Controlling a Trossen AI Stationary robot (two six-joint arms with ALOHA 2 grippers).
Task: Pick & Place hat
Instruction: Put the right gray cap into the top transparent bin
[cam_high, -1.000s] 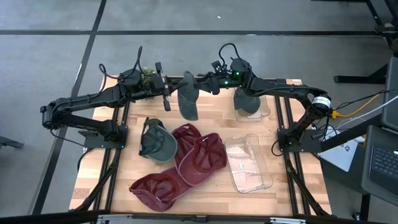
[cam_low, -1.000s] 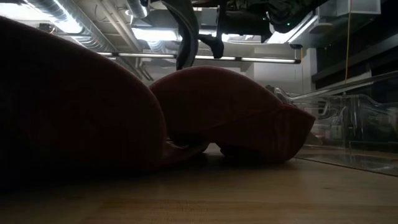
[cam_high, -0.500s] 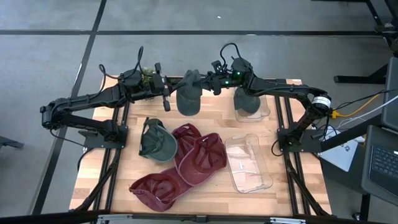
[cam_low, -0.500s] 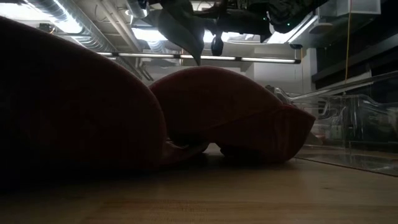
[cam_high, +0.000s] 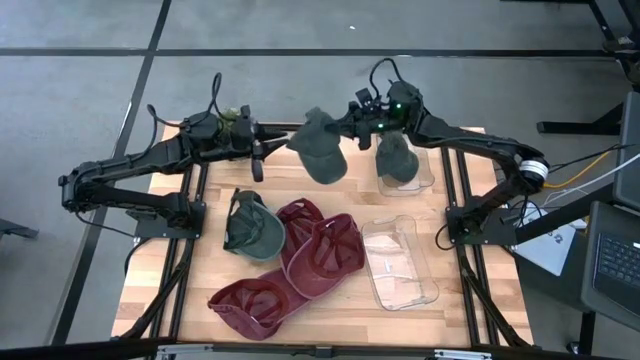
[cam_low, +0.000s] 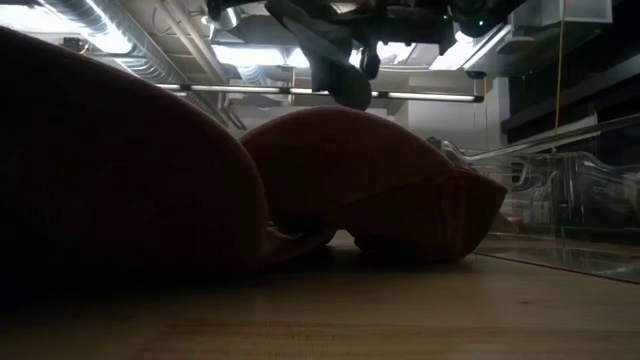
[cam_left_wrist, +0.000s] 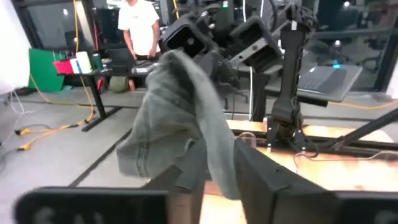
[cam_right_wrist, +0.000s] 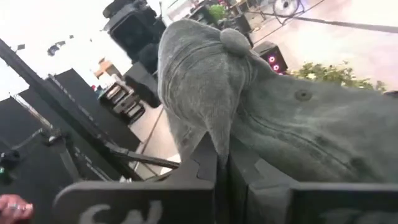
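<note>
Holding: we see the right end effector (cam_high: 352, 122) clamped on the green hat (cam_high: 322, 148), which hangs just beside it.
Left end effector (cam_high: 262, 140): slightly parted, near the hat.

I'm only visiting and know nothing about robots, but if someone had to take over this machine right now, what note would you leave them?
Right hand: shut on the grey-green cap, holding it in the air over the table's far side.
Left hand: beside that cap, apparently letting go; it is slightly open.
Done: one grey-green cap in bin sits in the far clear bin.
Left: near clear bin is empty; on the table lie a green cap and three maroon caps.
Next, probably: place the held cap.
</note>
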